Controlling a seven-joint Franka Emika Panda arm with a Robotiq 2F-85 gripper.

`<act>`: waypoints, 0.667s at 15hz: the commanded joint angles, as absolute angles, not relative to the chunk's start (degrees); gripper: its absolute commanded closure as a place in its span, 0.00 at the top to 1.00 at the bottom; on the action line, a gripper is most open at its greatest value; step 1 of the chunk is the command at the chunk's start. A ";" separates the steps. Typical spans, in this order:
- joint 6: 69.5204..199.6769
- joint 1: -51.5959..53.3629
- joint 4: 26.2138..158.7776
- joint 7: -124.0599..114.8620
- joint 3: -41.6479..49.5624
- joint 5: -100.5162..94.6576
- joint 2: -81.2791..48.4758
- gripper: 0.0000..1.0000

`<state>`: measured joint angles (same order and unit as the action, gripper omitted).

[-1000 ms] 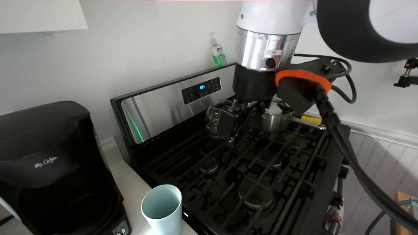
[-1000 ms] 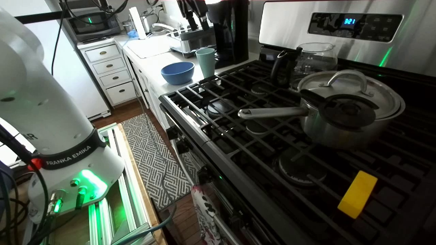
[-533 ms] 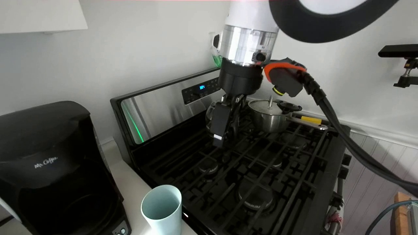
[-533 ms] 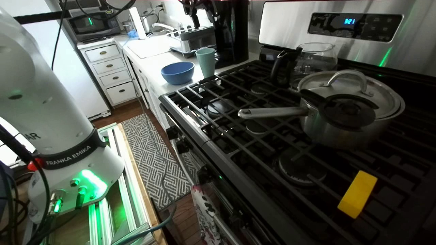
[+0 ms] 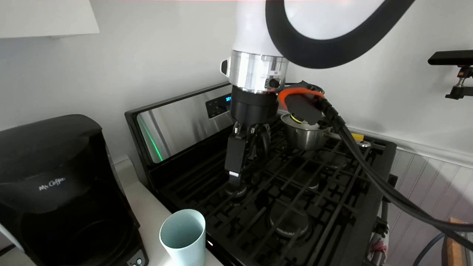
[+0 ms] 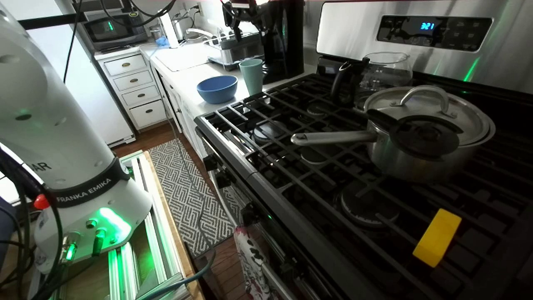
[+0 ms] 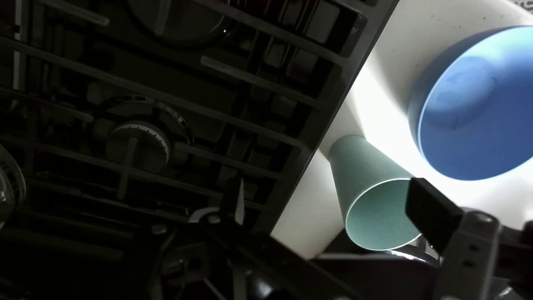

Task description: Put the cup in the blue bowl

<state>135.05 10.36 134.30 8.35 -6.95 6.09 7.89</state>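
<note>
Wrist view: the pale cup (image 7: 370, 193) stands mouth up on the white tabletop (image 7: 306, 218), between three and four o'clock from the view's centre. Toward two o'clock from it sits the blue bowl (image 7: 487, 121), just beside the cup but not touching. The gripper (image 7: 327, 198) has its two fingers (image 7: 427, 204) spread wide apart; along the line of sight, one covers a bit of the cup's rim. In an exterior view the gripper hangs over the stove (image 5: 325, 221), apart from the cup, which lies between seven and eight o'clock from it; the black coffee maker (image 5: 63, 159) is at ten o'clock from the cup. In an exterior view, again counted from the cup, the glass carafe (image 6: 389, 73) is at three o'clock, the lidded steel pot (image 6: 395, 162) between three and four, and the yellow block (image 6: 437, 237) between four and five, all on the stove. At seven o'clock lies the patterned rug (image 6: 183, 183).
</note>
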 commanded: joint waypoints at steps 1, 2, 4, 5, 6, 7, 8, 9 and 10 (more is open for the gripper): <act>136.11 9.93 129.06 4.19 -8.26 3.64 0.80 1.00; 136.29 9.81 127.64 2.70 -8.47 2.66 -0.90 1.00; 136.12 9.77 123.80 1.57 -8.37 2.02 -4.77 1.00; 136.09 9.78 121.81 1.82 -8.22 2.69 -6.57 1.00; 136.05 9.81 119.91 2.20 -8.25 3.34 -8.43 1.00; 135.91 9.85 118.20 2.35 -8.35 3.68 -10.09 1.00; 135.59 10.01 116.70 2.36 -8.56 3.80 -11.57 1.00; 135.52 10.30 115.63 2.04 -8.74 3.45 -12.87 1.00; 135.29 10.56 114.84 1.97 -8.94 3.07 -13.96 1.00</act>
<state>136.35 10.20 119.59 3.43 -8.03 3.77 -9.41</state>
